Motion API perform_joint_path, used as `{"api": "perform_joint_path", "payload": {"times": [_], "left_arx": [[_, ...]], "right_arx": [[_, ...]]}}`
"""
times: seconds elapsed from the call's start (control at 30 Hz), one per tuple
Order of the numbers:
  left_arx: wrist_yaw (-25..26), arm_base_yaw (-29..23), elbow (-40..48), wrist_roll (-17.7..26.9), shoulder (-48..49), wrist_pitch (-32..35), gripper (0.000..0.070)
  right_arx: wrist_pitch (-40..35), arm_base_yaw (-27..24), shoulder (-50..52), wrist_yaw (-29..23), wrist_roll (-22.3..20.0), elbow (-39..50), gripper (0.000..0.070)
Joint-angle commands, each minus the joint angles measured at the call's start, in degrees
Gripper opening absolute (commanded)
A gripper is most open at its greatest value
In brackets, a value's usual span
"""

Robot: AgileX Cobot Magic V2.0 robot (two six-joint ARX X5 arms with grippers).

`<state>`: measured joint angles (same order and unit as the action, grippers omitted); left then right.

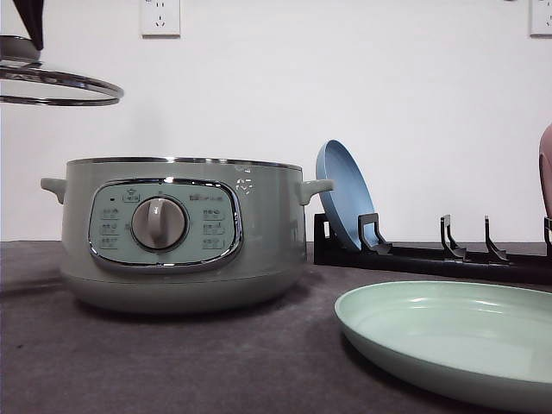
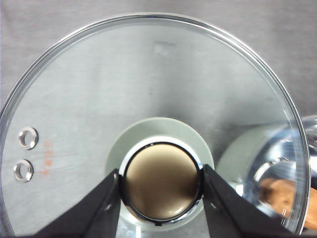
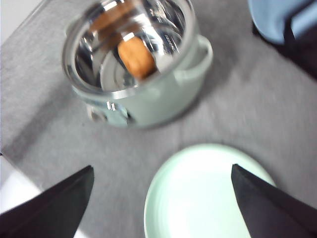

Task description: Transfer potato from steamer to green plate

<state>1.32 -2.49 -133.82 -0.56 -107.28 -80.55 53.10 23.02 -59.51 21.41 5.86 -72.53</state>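
Observation:
The steamer (image 1: pixel 177 233) stands open on the left of the table. Its pale green body and shiny inner bowl show in the right wrist view (image 3: pixel 143 99). The orange-brown potato (image 3: pixel 137 57) lies inside the bowl, and it also shows through the glass in the left wrist view (image 2: pixel 282 196). My left gripper (image 2: pixel 161 186) is shut on the knob of the glass lid (image 2: pixel 148 99) and holds the lid (image 1: pixel 52 82) high above the steamer's left side. The green plate (image 1: pixel 457 341) lies flat at the front right. My right gripper (image 3: pixel 162 171) hangs open above the green plate (image 3: pixel 208 198), short of the steamer.
A blue plate (image 1: pixel 343 194) leans upright in a black dish rack (image 1: pixel 431 254) behind the green plate. The blue plate (image 3: pixel 280 17) is also in the right wrist view. The table has a grey cloth (image 1: pixel 172 362), and a white wall stands behind it.

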Motion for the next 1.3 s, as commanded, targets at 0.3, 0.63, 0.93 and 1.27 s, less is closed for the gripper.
{"api": "perform_joint_path", "payload": {"times": [0.3, 0.63, 0.93, 1.27], "left_arx": [[-0.1, -0.5, -2.8, -0.1, 0.5, 1.8, 0.0000], [-0.1, -0.5, -2.8, -0.1, 0.5, 1.9, 0.0000], [-0.1, -0.5, -2.8, -0.1, 0.5, 1.7, 0.0000], [-0.1, -0.5, -2.8, -0.1, 0.5, 2.3, 0.0000]], "right_arx": [[6.6, 6.6, -32.9, 0.2, -9.6, -32.6, 0.0559], [7.4, 13.9, -55.9, -0.4, -14.0, -54.6, 0.0559], [2.5, 17.6, -64.0, -3.6, -21.8, -55.5, 0.0560], [0.0, 17.3, -69.3, -5.0, -24.6, -55.4, 0.0560]]}}
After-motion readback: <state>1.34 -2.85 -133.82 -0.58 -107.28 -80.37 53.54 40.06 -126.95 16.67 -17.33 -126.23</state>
